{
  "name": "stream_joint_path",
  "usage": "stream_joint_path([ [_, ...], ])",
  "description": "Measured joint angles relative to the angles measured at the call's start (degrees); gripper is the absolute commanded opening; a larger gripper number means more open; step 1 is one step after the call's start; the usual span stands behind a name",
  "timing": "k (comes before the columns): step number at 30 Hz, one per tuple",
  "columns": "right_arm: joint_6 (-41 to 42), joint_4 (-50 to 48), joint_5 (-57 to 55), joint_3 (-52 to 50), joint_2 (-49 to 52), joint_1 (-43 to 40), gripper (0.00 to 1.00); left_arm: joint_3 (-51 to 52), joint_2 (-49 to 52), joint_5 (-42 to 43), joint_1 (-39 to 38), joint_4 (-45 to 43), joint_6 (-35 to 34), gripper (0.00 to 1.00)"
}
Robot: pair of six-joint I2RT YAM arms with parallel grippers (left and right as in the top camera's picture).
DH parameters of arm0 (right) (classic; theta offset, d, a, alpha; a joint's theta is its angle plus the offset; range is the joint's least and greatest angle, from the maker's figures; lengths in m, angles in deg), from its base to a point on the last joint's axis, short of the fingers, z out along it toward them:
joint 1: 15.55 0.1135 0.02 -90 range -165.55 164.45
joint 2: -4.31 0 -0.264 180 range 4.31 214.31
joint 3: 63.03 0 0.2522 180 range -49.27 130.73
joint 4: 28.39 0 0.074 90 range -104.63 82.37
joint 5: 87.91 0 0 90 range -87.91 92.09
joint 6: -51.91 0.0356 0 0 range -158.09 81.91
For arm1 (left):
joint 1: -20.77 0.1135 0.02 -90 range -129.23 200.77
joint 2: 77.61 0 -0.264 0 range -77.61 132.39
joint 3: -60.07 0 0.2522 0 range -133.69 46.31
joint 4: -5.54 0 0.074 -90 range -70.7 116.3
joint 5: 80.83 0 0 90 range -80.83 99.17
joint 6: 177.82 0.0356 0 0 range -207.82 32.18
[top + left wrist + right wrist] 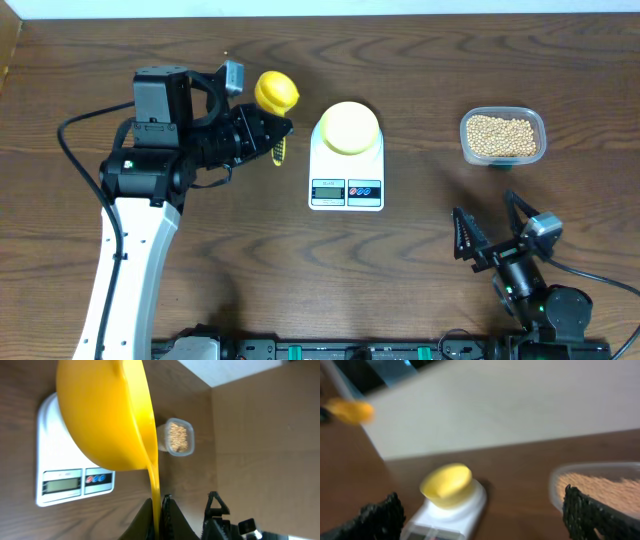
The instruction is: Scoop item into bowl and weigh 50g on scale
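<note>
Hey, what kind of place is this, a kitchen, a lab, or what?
Likely a robotics lab bench, not a kitchen: robot arms at left and right of a plain wooden table, a white digital scale carrying a pale yellow bowl, and a clear tub of beans.

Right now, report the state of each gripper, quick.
Left gripper: shut on the yellow scoop, gripping its handle.
Right gripper: open, holding nothing.
</note>
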Motion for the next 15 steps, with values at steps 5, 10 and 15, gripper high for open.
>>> stream_joint_path([
  [5, 4.74, -11.34, 2.27, 0.31, -0.02, 0.0, 0.99, 0.0, 0.0, 1.31, -1.86, -3.34, 0.59, 0.07],
  [10, 5.46, -5.2, 2.99, 6.01, 1.44, -0.02, 0.99, 0.0, 0.0, 1.7, -3.72, -7.02, 0.37, 0.07],
  [15, 2.38, 7.82, 3.1, 18.91, 10.45, -0.24, 0.99, 0.0, 0.0, 1.7, -4.57, -10.67, -2.08, 0.07],
])
